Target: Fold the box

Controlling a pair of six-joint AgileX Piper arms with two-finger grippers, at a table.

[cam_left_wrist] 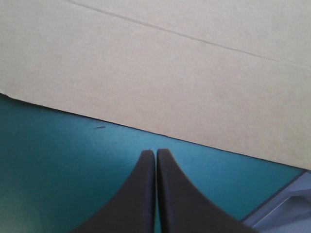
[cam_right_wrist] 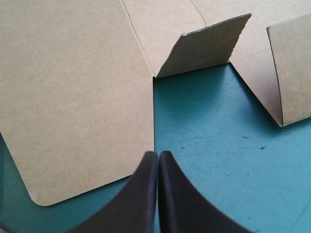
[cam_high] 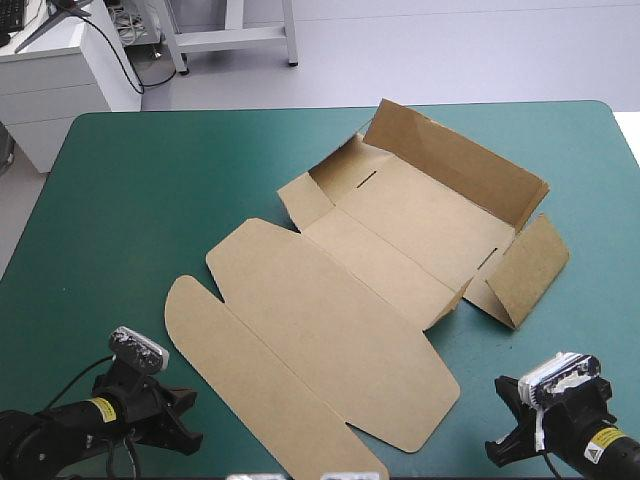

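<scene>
The brown box (cam_high: 340, 300) lies across the middle of the teal-green table, mostly flat. Its far wall (cam_high: 455, 160) stands raised, and a side flap (cam_high: 525, 270) at the right is folded up. The lid panels (cam_high: 300, 350) lie flat toward the front. My left gripper (cam_high: 185, 415) rests near the front left edge, shut, with the flat board (cam_left_wrist: 160, 73) just ahead of its tip (cam_left_wrist: 156, 154). At the front right, my right gripper (cam_high: 505, 420) is shut and holds nothing; its tip (cam_right_wrist: 158, 155) sits beside the lid's corner (cam_right_wrist: 73, 107), with a raised flap (cam_right_wrist: 204, 48) ahead.
A white cabinet (cam_high: 60, 70) and a metal frame (cam_high: 230, 35) stand beyond the table's far edge. Bare teal-green cover (cam_high: 130, 200) lies left of the box, and more (cam_high: 590, 200) to its right.
</scene>
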